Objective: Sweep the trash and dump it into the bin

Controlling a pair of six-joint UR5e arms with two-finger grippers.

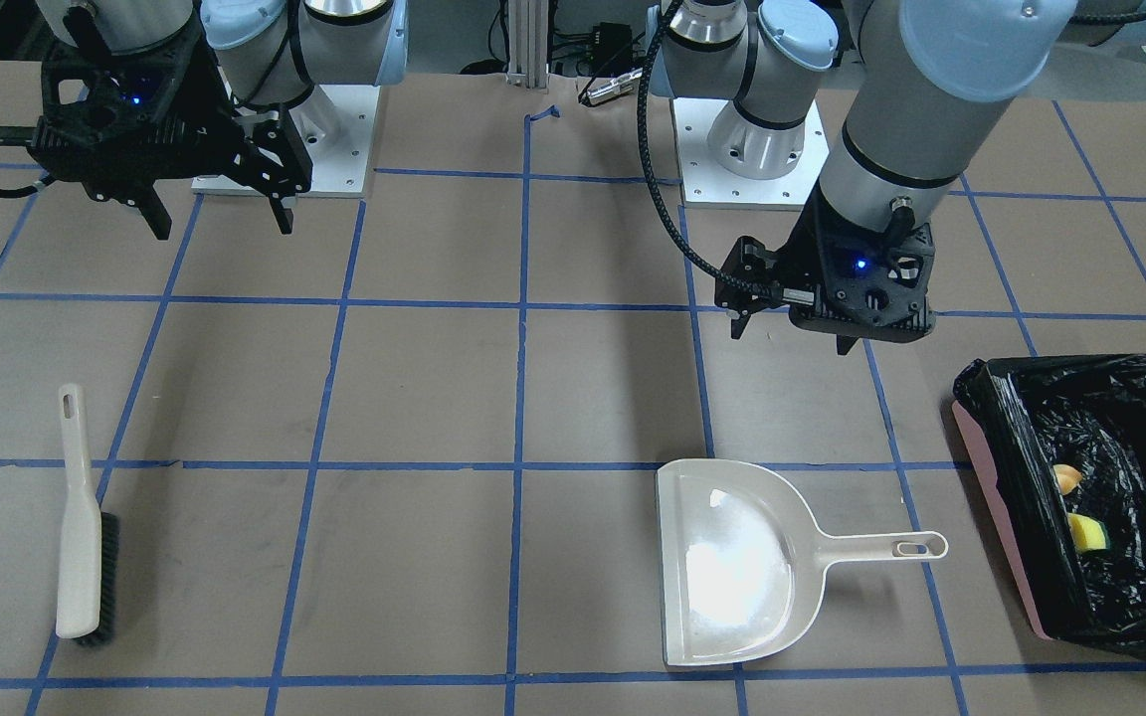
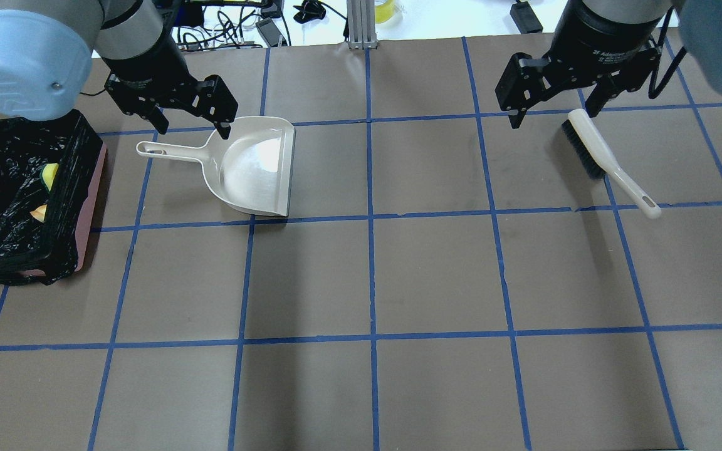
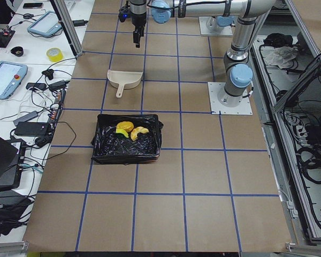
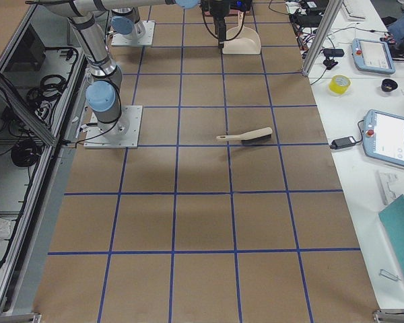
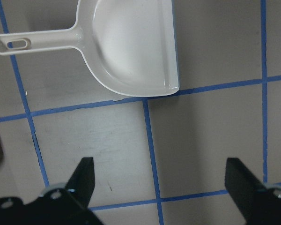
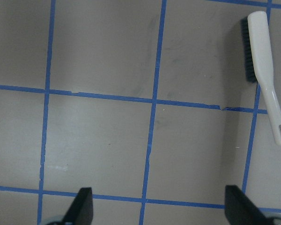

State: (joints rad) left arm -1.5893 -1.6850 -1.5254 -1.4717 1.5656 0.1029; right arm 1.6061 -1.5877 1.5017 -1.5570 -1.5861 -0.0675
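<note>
Brown paper tabletop, taped into a blue grid. My left gripper hung above it spread wide, holding nothing. Going by the overhead view, the beige dustpan lay flat near its 4 o'clock and the bin sat out at its 8 o'clock, with the trash inside on the black liner. My right gripper was spread and empty too, with the brush lying at its 4 o'clock.
</note>
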